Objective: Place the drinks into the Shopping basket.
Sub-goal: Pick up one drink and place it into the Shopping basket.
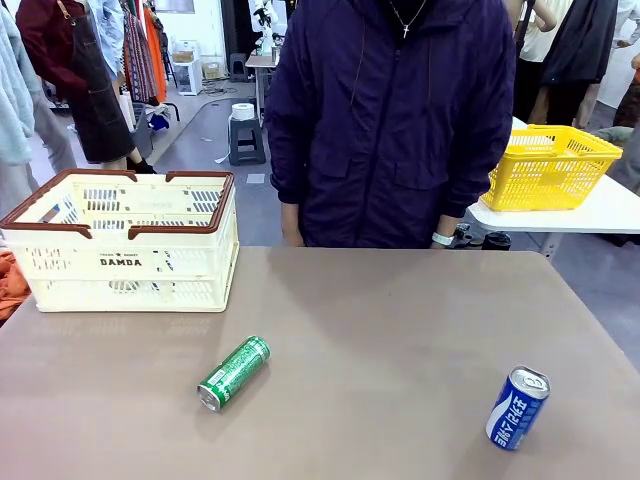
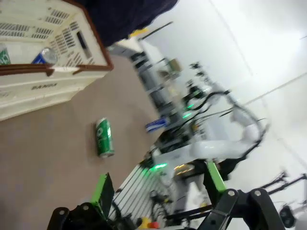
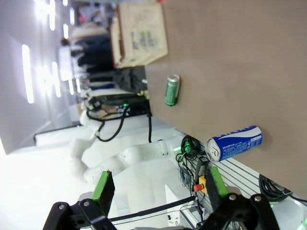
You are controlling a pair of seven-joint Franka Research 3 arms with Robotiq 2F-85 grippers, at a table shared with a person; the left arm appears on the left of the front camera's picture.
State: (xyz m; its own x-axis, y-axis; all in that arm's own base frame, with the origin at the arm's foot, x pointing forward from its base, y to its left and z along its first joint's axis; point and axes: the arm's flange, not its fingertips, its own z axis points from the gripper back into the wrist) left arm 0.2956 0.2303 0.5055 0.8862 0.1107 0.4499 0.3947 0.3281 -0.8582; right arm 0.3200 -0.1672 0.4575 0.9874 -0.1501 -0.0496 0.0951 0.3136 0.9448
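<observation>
Near me on the table [image 1: 400, 320]: green can [image 1: 234, 373] left, blue can [image 1: 517, 407] right, basket [image 1: 130, 262] far left. I note left gripper [image 2: 158, 187] and right gripper [image 3: 159, 184] spread wide, both empty.

Grey floor [image 1: 195, 140], white table [image 1: 610, 210] w/ yellow basket [image 1: 550, 168], clothes rack [image 1: 140, 55]

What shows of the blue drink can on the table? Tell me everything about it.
The slim blue aluminium drink can stands upright on the brown table top, on the robot's right, close to the near edge. White lettering runs along its body. Its silver top, with the tab, faces up. It looks undented; whether it is opened cannot be told. Only the table touches it.
</observation>
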